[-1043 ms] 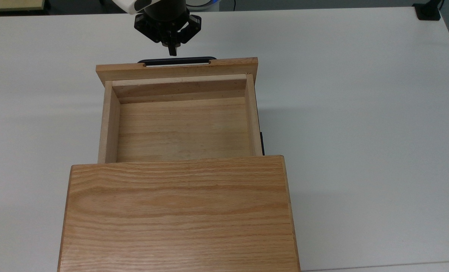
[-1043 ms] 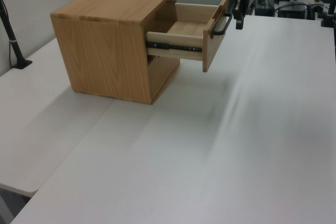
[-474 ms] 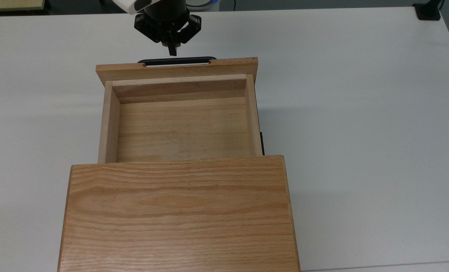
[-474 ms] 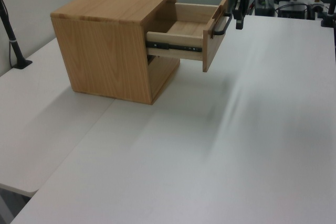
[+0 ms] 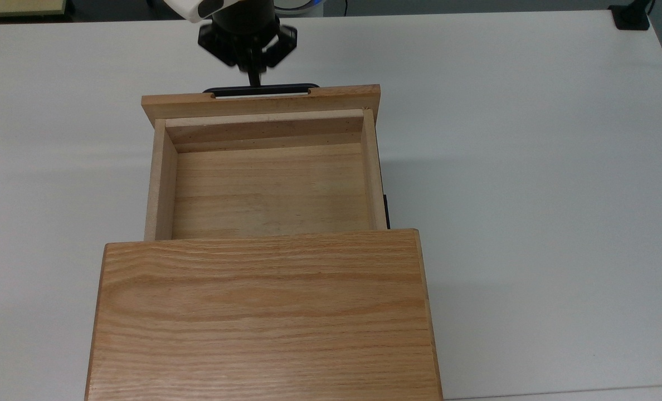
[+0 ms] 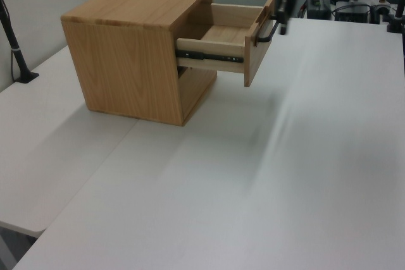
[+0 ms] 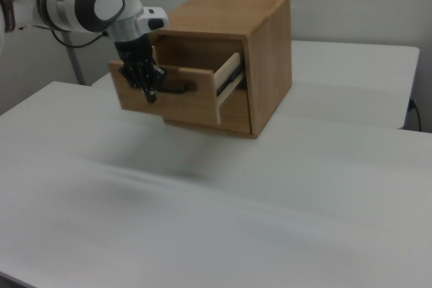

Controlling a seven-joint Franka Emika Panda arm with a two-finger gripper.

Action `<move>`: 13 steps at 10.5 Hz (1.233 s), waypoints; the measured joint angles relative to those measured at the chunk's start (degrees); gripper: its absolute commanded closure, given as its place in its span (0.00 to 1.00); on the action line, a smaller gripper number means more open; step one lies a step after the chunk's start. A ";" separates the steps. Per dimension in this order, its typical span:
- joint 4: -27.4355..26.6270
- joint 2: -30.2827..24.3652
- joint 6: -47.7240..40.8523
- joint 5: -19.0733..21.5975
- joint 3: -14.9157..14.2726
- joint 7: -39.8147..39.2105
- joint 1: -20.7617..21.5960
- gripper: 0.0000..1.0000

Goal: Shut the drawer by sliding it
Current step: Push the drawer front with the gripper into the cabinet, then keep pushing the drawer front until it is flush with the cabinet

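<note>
Top view: the drawer [image 5: 267,184] stands pulled well out of the cabinet [image 5: 261,314], its inside bare, floor and pale side walls all in sight. Its front panel [image 5: 261,101] is wider than the box behind it and faces the top of the picture. The black bar handle [image 5: 261,89] lies along the outer face of that panel, roughly centred.

The hand [image 5: 254,75] hangs over the desk [image 5: 531,167] just beyond the handle, fingers pointing down and drawn close together into a narrow tip with nothing between them. The tip meets the handle's upper edge slightly to the top view's left of the bar's middle — touching or only overlapping, I cannot tell from above.

Left view: the drawer [image 6: 224,42] projects from the cabinet [image 6: 136,49] toward the left view's right, a dark slide rail [image 6: 212,55] showing along its side. The hand [image 6: 282,24] sits right at the handle [image 6: 266,33], level with the upper part of the front panel.

Right view: the white arm [image 7: 88,1] reaches in from the right view's left; the dark hand [image 7: 150,92] is in front of the front panel [image 7: 169,96], at the handle [image 7: 179,88]. The cabinet [image 7: 260,59] rests on the pale desk [image 7: 236,220], the drawer's underside clear of the desk surface.
</note>
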 measured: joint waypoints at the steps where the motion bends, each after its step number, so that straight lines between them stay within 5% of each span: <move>1: 0.00 0.00 0.00 0.00 0.00 0.00 0.00 1.00; 13: -0.03 0.33 1.88 0.01 0.07 0.01 0.22 1.00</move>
